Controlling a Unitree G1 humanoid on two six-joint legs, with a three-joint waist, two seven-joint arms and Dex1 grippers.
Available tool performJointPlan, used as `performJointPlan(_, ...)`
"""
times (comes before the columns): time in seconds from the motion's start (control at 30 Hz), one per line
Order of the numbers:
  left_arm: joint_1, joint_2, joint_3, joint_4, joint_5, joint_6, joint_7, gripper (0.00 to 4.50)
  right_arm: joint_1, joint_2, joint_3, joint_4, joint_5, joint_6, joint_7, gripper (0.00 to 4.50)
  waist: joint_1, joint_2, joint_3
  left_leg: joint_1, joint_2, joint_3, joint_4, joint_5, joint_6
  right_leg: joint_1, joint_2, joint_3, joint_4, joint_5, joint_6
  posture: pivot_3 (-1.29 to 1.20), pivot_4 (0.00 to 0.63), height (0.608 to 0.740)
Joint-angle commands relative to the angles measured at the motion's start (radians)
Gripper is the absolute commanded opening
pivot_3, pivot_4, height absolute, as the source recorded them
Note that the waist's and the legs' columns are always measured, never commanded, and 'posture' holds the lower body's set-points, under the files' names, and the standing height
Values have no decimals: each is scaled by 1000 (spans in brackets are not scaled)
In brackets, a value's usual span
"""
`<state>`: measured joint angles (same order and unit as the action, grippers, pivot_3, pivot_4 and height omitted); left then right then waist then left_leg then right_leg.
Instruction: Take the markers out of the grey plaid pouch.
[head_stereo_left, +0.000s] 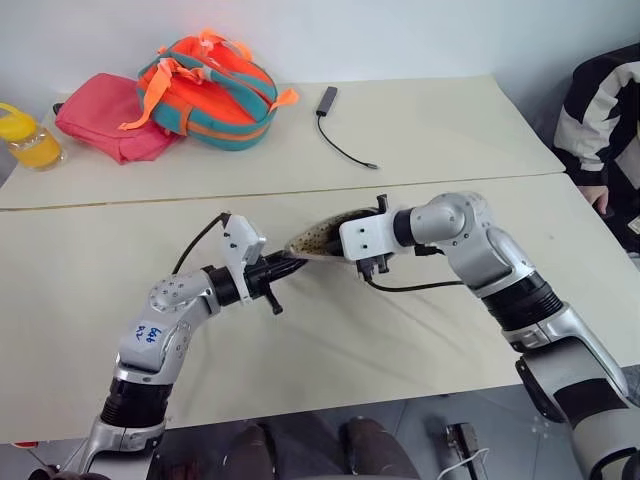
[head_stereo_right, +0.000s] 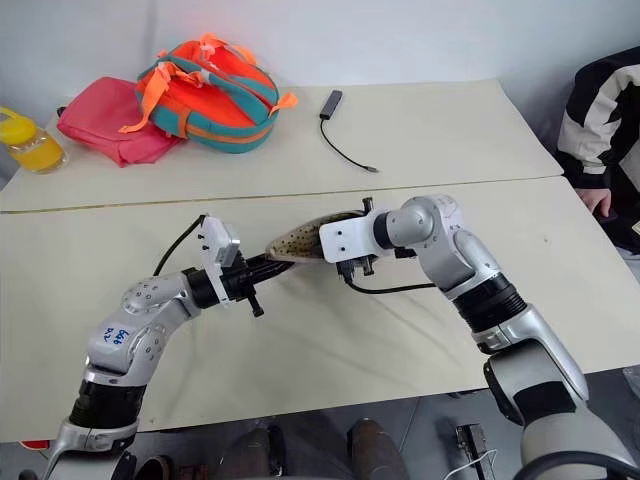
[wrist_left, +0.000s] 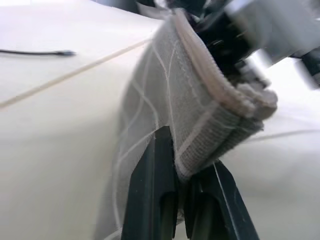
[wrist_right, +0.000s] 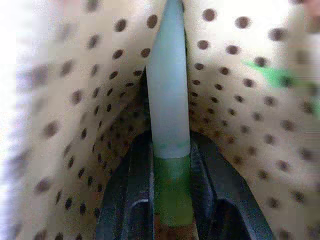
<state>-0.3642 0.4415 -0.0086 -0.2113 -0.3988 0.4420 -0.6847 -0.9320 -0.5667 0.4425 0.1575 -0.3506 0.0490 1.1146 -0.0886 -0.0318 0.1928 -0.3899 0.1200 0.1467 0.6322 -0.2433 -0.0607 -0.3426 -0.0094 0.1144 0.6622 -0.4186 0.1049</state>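
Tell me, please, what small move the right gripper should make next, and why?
Probably draw the right gripper back out of the grey plaid pouch: its fingers already clamp the light-green highlighter inside the dotted lining, while the left gripper pinches the pouch's end.

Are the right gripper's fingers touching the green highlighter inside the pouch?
Touching. The right wrist view shows both black fingers pressed against the green highlighter inside the dotted pouch lining.
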Motion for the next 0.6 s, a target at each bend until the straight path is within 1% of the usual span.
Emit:
performJointPlan(0.03,-32,20,49,54,63,-78,49,0,-51,-21,-71,-59,47,9,13,560,0,0,0,0,0,0,0,0,0,0,0,0,0,0,0,0,150,740)
performJointPlan(0.17,-66,25,45,108,133,-163,94,0,-80,-11,-79,-50,49,1,-7,560,-1,0,0,0,0,0,0,0,0,0,0,0,0,0,0,0,150,740)
performJointPlan(0.27,-82,16,48,133,168,-195,135,0,-90,-7,-76,-31,45,-13,-25,560,-1,0,0,0,0,0,-1,0,0,-1,0,0,0,0,0,0,150,740)
performJointPlan(0.37,-92,36,52,170,232,-259,171,0,-86,-11,-79,-7,37,-9,-52,560,-1,0,0,0,0,0,-1,0,0,-1,0,0,0,0,0,0,150,740)
performJointPlan(0.43,-91,50,49,186,253,-292,163,0,-79,1,-98,6,47,26,-84,560,-4,0,0,0,0,0,-1,0,0,-1,0,0,0,0,0,0,150,740)
performJointPlan(0.47,-86,46,48,181,235,-290,146,0,-77,9,-105,13,51,40,-99,560,-6,0,0,0,0,1,-1,0,0,-1,0,0,0,0,0,0,150,740)
performJointPlan(0.53,-64,25,38,138,153,-240,86,0,-70,39,-123,24,73,75,-126,560,-9,0,0,0,0,1,-1,0,0,-2,0,1,1,0,0,0,150,740)
performJointPlan(0.6,-42,16,17,97,116,-210,44,0,-57,47,-117,19,77,82,-119,560,-8,0,0,0,0,1,-1,0,0,-2,-1,0,1,0,0,0,150,740)
